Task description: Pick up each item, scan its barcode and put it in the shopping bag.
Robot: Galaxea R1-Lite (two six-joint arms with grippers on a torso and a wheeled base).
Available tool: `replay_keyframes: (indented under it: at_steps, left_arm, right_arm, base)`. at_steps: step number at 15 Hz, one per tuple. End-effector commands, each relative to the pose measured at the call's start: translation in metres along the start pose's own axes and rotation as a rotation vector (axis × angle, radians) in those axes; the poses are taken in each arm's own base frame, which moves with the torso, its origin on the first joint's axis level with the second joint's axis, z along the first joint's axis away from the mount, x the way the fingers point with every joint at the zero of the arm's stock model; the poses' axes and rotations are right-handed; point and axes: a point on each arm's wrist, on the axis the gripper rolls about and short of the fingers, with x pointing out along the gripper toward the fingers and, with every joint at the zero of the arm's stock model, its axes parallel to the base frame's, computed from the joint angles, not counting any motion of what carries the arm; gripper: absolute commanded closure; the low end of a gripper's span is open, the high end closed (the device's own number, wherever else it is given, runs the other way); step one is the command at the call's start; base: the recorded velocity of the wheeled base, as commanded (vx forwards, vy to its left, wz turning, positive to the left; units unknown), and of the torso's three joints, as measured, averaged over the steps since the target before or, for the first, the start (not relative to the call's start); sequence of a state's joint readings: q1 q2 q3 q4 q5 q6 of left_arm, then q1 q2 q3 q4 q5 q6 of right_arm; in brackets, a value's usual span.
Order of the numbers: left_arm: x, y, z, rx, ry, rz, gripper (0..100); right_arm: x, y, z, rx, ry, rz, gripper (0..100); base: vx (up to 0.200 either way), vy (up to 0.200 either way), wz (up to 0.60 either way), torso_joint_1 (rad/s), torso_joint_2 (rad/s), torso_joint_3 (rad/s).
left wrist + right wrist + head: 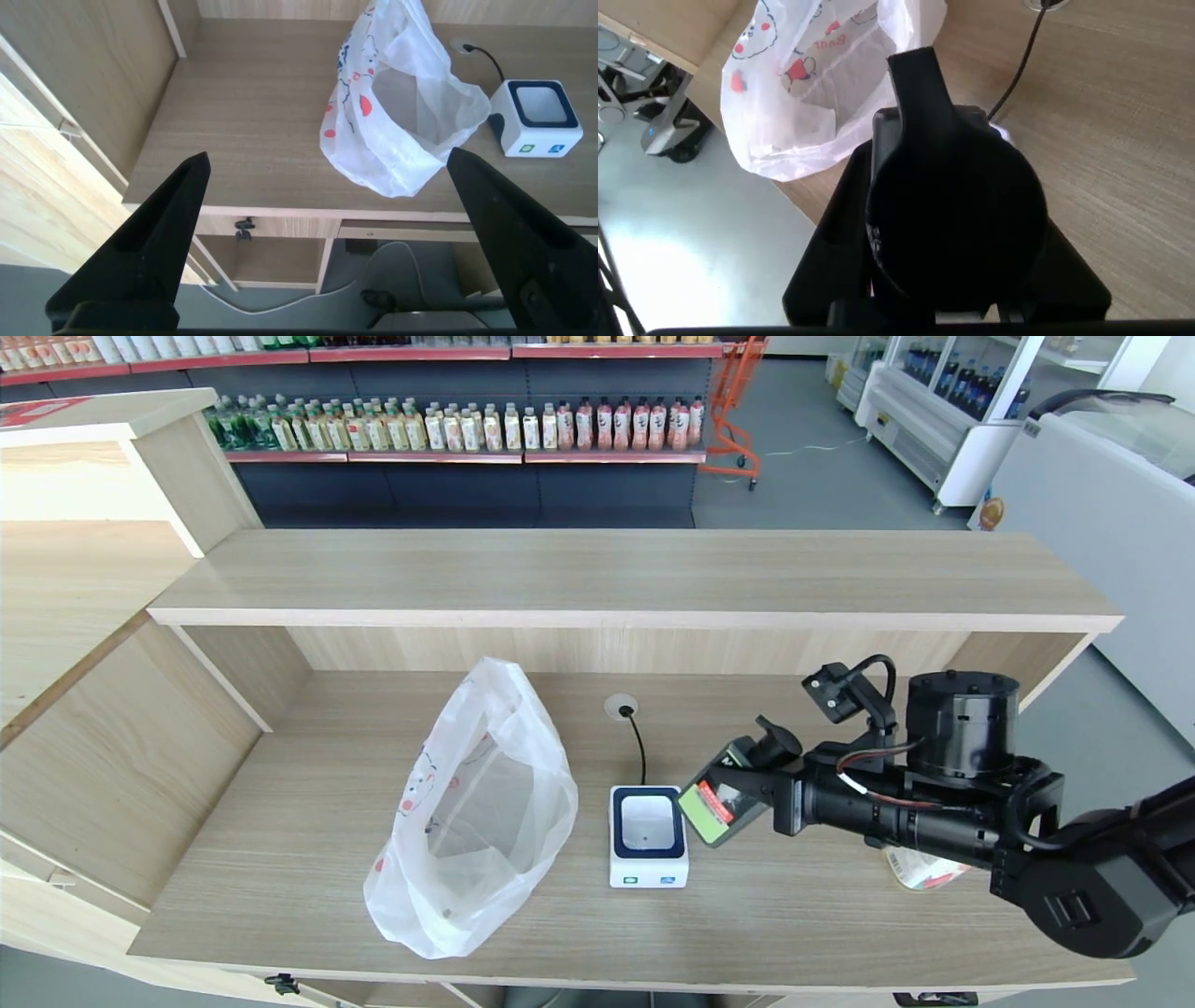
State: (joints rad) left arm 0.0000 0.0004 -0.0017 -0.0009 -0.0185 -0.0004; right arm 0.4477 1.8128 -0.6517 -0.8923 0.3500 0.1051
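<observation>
The right gripper (747, 777), jaws clamped on a green-labelled package (711, 805), holds it at the barcode scanner's (648, 835) three o'clock, label tilted toward the window; the shopping bag (476, 821) sits at the scanner's nine.

No word or number could be read anywhere. The item (724, 786) beside the scanner (648, 840) carried a green label (707, 812) with a red and white patch, its print too small to tell. The scanner bore two small square marks (627, 879) on its front, one green, one blue. The bag (476, 803) had red and dark cartoon print with some red lettering, illegible. A second item (920, 870) on the counter (280, 859) showed red print on white. Shelf bottles (448, 427) wore labels too far off to read. A round orange sticker (991, 511) sat on a freezer (1074, 523).
</observation>
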Motion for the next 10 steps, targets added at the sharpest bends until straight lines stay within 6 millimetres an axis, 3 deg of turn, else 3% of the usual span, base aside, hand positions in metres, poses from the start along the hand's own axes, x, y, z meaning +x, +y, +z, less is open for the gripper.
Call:
replay_keyframes:
  at_steps: [1, 2, 10]
  left_arm:
    - [0.000, 0.000, 0.000, -0.001, 0.001, 0.000, 0]
    - [0.000, 0.000, 0.000, -0.003, 0.001, 0.000, 0]
    - [0.000, 0.000, 0.000, -0.003, 0.001, 0.000, 0]
  right_arm:
    - [-0.004, 0.001, 0.003, -0.001, -0.011, 0.000, 100]
    - [-0.004, 0.001, 0.003, 0.026, -0.014, 0.000, 100]
    - [0.008, -0.001, 0.012, 0.128, -0.035, 0.008, 100]
  base:
    - [0.000, 0.000, 0.00, 0.000, 0.00, 0.000]
    - [0.000, 0.000, 0.00, 0.000, 0.00, 0.000]
    - [0.000, 0.200, 0.00, 0.005, 0.01, 0.004]
